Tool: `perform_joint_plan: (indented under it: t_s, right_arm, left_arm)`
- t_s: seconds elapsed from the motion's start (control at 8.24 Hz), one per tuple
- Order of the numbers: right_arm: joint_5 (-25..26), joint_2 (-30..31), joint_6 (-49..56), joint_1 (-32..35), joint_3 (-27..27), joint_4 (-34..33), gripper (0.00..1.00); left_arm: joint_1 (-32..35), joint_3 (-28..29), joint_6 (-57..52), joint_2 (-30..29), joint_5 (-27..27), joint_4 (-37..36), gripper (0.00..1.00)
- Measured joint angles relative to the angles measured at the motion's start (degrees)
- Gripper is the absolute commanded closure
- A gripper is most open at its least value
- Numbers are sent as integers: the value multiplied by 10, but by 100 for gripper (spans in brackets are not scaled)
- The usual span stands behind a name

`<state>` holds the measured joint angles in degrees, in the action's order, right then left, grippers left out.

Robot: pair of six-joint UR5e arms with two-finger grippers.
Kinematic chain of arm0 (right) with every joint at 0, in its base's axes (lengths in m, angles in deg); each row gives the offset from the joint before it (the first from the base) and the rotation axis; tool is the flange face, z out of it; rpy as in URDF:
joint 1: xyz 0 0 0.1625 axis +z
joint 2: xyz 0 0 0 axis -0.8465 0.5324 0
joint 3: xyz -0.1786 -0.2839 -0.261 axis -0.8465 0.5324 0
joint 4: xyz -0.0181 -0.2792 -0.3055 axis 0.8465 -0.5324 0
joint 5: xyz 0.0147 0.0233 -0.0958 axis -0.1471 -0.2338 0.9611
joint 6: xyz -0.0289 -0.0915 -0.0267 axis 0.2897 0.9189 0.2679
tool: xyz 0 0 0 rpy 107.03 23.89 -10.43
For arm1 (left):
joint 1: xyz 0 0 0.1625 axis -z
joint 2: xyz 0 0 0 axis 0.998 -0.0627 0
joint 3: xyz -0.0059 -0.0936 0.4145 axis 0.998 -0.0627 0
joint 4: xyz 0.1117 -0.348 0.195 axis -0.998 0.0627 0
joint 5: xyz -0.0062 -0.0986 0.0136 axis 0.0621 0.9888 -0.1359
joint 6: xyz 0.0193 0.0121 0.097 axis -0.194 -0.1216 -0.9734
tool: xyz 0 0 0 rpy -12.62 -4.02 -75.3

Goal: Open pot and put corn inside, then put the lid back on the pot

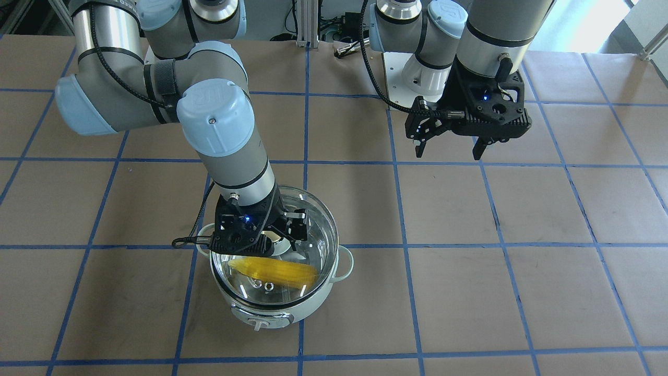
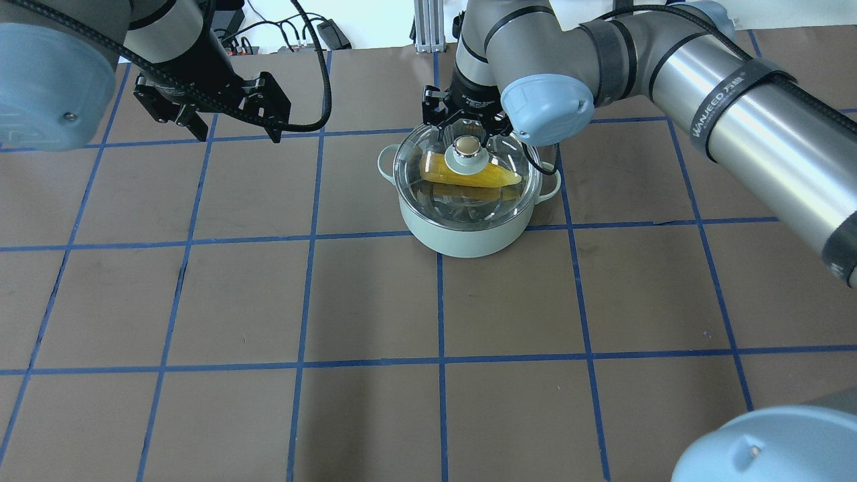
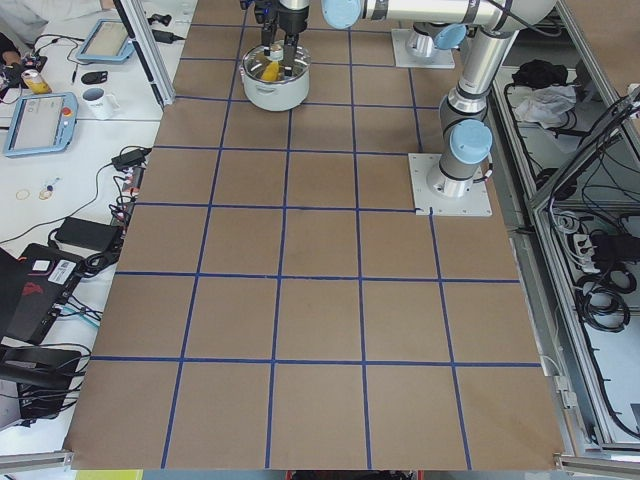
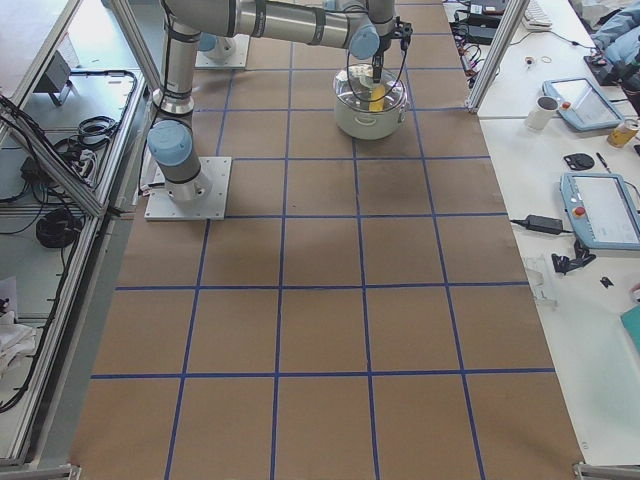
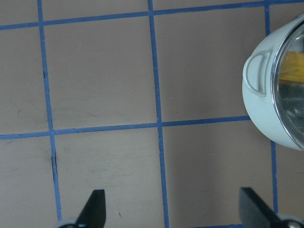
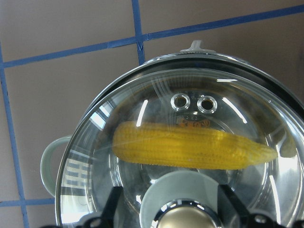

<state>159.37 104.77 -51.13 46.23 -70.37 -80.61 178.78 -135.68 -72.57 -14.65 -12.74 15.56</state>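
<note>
The mint-green pot [image 1: 282, 313] stands on the table with the yellow corn [image 1: 276, 271] lying inside it. The clear glass lid [image 2: 415, 161] lies over the pot, and the corn [image 6: 190, 147] shows through the glass. My right gripper [image 2: 466, 137] is right over the lid. Its fingers [image 6: 115, 202] stand on either side of the gold-beige knob [image 6: 183, 221] with a gap, so it looks open. My left gripper [image 1: 451, 149] is open and empty, high above the table and well to the side of the pot [image 5: 259, 109].
Brown paper with blue tape lines [image 2: 308, 234] covers the table. The pot's control knob [image 1: 259, 324] faces the far side from the robot. Tablets and a mug [image 3: 100, 100] lie on the side benches, off the table.
</note>
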Motion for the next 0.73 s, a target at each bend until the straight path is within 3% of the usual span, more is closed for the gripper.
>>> perform_joint_plan:
  t_s: [0.36,0.73]
  right_arm:
    - [0,1,1,0,-6,12,68]
    - [1,2,11,0,-5,23,79]
  left_arm:
    - [0,0,0,-2,0,-3,0]
    - [0,0,0,-3,0,-3,0]
